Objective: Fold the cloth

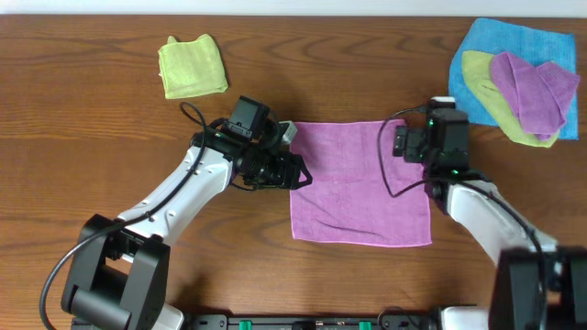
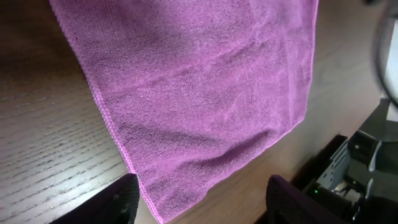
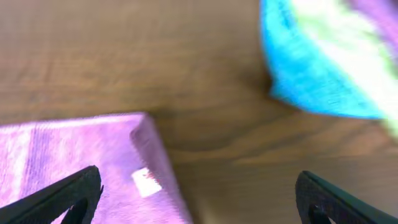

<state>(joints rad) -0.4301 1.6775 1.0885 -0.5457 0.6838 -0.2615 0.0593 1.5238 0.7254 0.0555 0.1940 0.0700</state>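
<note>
The lilac cloth [image 1: 359, 183] lies flat and spread out in the middle of the wooden table. My left gripper [image 1: 295, 171] is at its left edge, open and empty. In the left wrist view [image 2: 199, 202] a corner of the cloth [image 2: 199, 93] lies between the two dark fingers. My right gripper [image 1: 402, 143] is at the cloth's far right corner, open and empty. In the right wrist view [image 3: 199, 199] that corner [image 3: 93, 149], with a small white label, lies by the left finger.
A folded lime-green cloth [image 1: 193, 66] lies at the far left. At the far right a blue cloth [image 1: 518, 41] carries a lime-green cloth [image 1: 484, 92] and another purple cloth [image 1: 534, 87]. The blue cloth also shows in the right wrist view [image 3: 311, 68].
</note>
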